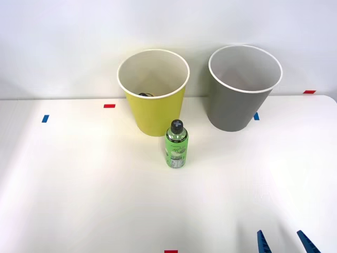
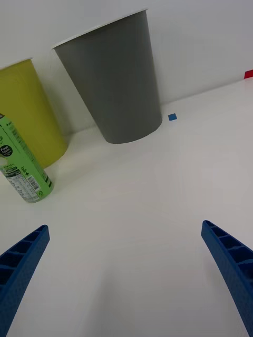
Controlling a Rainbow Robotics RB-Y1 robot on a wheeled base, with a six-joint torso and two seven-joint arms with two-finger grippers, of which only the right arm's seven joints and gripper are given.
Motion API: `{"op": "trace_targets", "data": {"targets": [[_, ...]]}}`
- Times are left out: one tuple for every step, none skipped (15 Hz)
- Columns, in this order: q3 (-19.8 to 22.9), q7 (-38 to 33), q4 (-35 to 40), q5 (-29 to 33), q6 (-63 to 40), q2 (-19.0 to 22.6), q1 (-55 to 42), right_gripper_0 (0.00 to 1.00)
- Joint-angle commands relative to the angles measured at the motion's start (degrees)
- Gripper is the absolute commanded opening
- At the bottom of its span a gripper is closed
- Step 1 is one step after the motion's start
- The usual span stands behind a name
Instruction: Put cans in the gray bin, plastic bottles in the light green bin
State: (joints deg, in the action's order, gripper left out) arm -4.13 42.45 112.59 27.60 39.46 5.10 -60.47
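A plastic bottle (image 1: 177, 144) stands upright on the white table (image 1: 79, 184), just in front of the light green bin (image 1: 153, 95); it has a black screw cap, a green body and a printed label. The gray bin (image 1: 244, 89) stands beside the green one, to my right. My right gripper (image 1: 287, 243) hangs near the table's front edge, well apart from the bottle, fingers (image 2: 23, 263) spread wide and holding nothing. Something dark (image 1: 144, 95) lies inside the green bin, mostly hidden by its rim.

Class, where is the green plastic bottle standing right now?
In the front view the plastic bottle stands upright on the white table, just in front of the light green bin, left of the gray bin.
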Motion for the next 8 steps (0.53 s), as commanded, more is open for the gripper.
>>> {"op": "trace_targets", "data": {"targets": [[0.00, 0.00, 0.00, 0.00, 0.00, 0.00, 0.00, 1.00], [0.00, 0.00, 0.00, 0.00, 0.00, 0.00, 0.00, 1.00], [0.00, 0.00, 0.00, 0.00, 0.00, 0.00, 0.00, 1.00], [0.00, 0.00, 0.00, 0.00, 0.00, 0.00, 0.00, 1.00], [0.00, 0.00, 0.00, 0.00, 0.00, 0.00, 0.00, 1.00], [0.00, 0.00, 0.00, 0.00, 0.00, 0.00, 0.00, 1.00], [0.00, 0.00, 0.00, 0.00, 0.00, 0.00, 0.00, 1.00], [0.00, 0.00, 0.00, 0.00, 0.00, 0.00, 0.00, 1.00]]}}
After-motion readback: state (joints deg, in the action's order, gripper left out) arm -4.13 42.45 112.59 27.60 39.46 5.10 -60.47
